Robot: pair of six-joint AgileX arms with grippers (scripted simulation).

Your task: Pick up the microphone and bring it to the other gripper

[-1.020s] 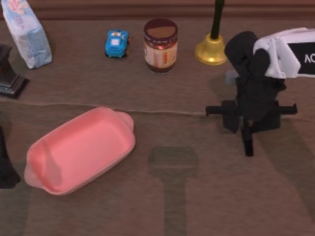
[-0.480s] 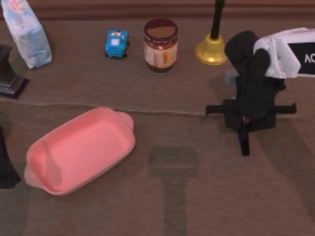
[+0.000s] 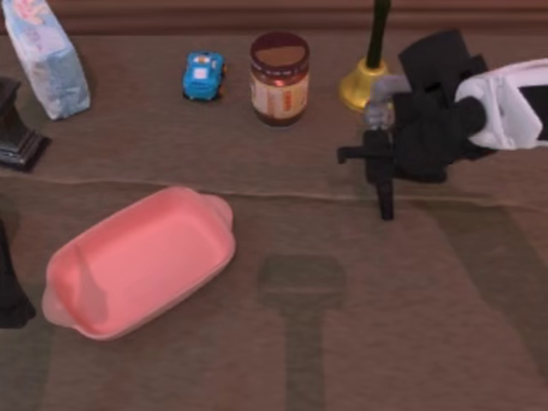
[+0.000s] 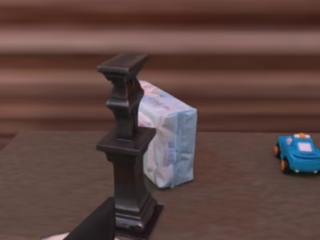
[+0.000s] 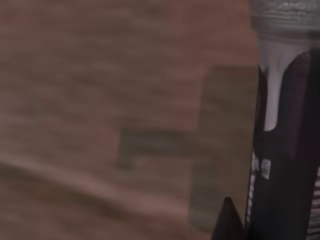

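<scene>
The microphone (image 3: pixel 385 195) is off the table with my right gripper (image 3: pixel 382 161) shut on it, in front of the gold bell at the back right. Its black handle sticks out toward the table's front, and its silver mesh head (image 3: pixel 378 110) shows behind the gripper. In the right wrist view the black handle (image 5: pixel 286 165) and mesh head (image 5: pixel 287 14) fill one side, beside a dark fingertip (image 5: pixel 227 225). My left gripper (image 3: pixel 8 291) is parked at the table's left edge, mostly out of view.
A pink baking dish (image 3: pixel 218 214) lies at front left. Along the back stand a white-blue packet (image 3: pixel 47 56), a blue toy car (image 3: pixel 203 75), a brown jar (image 3: pixel 279 77) and the gold bell (image 3: pixel 361 88). A dark pedestal (image 4: pixel 125 150) stands at far left.
My right gripper has swung left and toward the back with the microphone, from beside the bell's right to just in front of it. The left arm has not moved.
</scene>
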